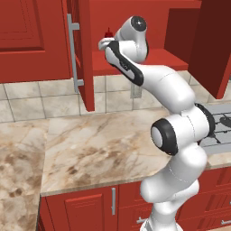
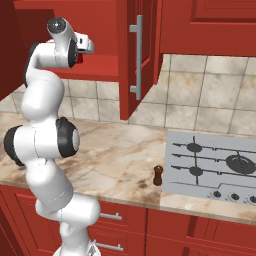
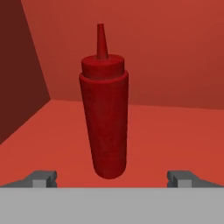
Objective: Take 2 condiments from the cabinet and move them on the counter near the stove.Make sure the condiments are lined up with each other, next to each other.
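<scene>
Inside the glossy red wall cabinet, the wide-open, empty gripper faces the slim red squeeze bottle; next it must advance and close.

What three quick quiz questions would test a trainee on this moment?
1. True or false: the claw is shut on the red bottle.
2. Where does the shaker stand? A) in the cabinet B) on the counter beside the stove C) on a burner
3. Fill in: the red bottle stands upright on the cabinet ____.

Key: 1 false, it is open with the bottle ahead of it; 2 B; 3 shelf.
</scene>
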{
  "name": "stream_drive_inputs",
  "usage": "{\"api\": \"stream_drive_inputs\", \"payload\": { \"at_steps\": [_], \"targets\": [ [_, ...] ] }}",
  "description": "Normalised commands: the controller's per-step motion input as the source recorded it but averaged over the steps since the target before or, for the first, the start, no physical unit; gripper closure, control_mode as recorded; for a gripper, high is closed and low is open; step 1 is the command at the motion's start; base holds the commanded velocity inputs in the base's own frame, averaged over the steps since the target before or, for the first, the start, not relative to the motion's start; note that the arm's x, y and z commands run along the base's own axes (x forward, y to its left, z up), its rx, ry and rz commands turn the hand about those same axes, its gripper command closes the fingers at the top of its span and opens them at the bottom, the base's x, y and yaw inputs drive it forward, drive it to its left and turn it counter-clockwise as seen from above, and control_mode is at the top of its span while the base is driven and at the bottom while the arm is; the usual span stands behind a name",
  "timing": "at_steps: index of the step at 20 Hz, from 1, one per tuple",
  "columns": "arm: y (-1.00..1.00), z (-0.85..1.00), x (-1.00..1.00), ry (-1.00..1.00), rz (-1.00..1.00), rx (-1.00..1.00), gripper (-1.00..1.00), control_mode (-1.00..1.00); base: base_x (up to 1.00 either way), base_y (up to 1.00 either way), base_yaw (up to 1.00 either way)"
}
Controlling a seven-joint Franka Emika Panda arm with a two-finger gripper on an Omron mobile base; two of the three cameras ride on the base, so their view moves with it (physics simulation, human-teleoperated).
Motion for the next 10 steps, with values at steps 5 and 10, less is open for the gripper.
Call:
{"api": "stream_drive_inputs", "payload": {
  "at_steps": [5, 10],
  "targets": [
    [0.0, 0.0, 0.11, 0.0, 0.0, 0.0, -1.0, -1.0, 0.0, 0.0, 0.0],
    [0.04, 0.0, 0.14, 0.01, 0.0, 0.0, -1.0, -1.0, 0.0, 0.0, 0.0]
  ]
}}
